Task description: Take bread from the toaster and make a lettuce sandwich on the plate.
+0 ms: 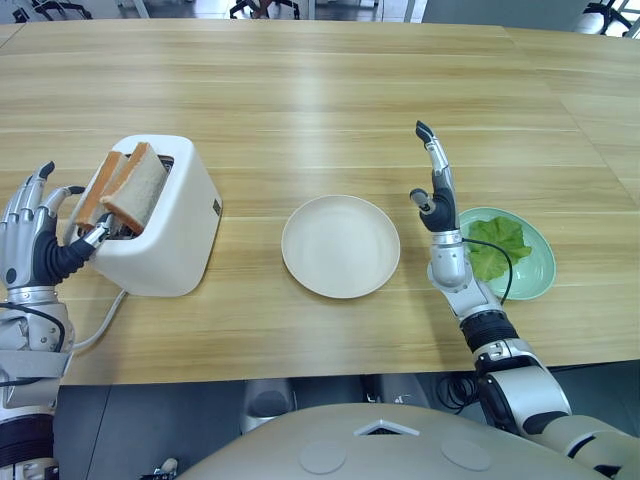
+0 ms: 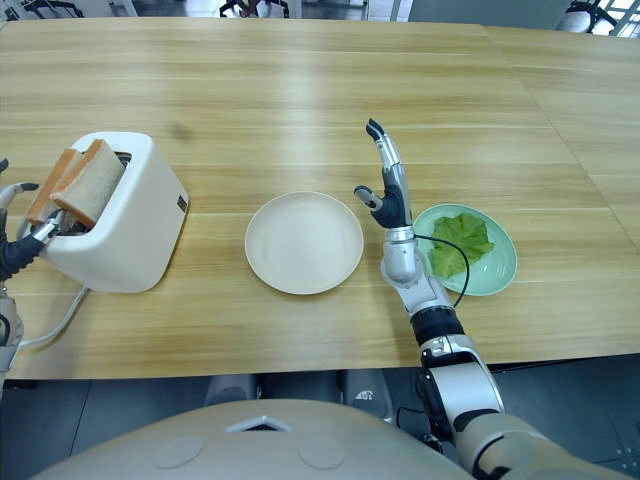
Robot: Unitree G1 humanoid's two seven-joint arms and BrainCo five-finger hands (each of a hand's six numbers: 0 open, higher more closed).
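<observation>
Pale wooden tabletop (image 1: 300,90), plank grain running 9 to 3 o'clock, lit with a soft sheen down the middle. Beyond its far edge, at 12 o'clock, dark office-chair bases (image 1: 265,8) on a grey floor. Taking the cream plate (image 1: 340,245) at the middle of the near half as the dial's centre: white toaster (image 1: 170,240) at 9 o'clock, well apart from the plate, long axis roughly 7 to 1 o'clock, slots along that same line. Two bread slices (image 1: 135,185) on edge in the slots, raised well above the top and side by side, upper ends leaning toward 10 o'clock, crusts brown, one broad face turned toward 4 o'clock. Pale cord (image 1: 100,318) trailing from the toaster's near left corner toward 7 o'clock and off the tabletop's near edge. Left hand (image 1: 30,235) just beside the toaster at its 9 o'clock side, fingers spread wide and upright, holding nothing, thumb tip at the toaster's top edge under the nearer slice. Green dish (image 1: 535,270) at 3 o'clock from the plate, near it but apart, with one crinkled lettuce leaf (image 1: 495,248) lying flat inside. Right hand (image 1: 440,210) upright between plate and green dish, just at the dish's left rim, fingers straight and pointing to 12 o'clock, thumb out toward the plate, nothing held.
</observation>
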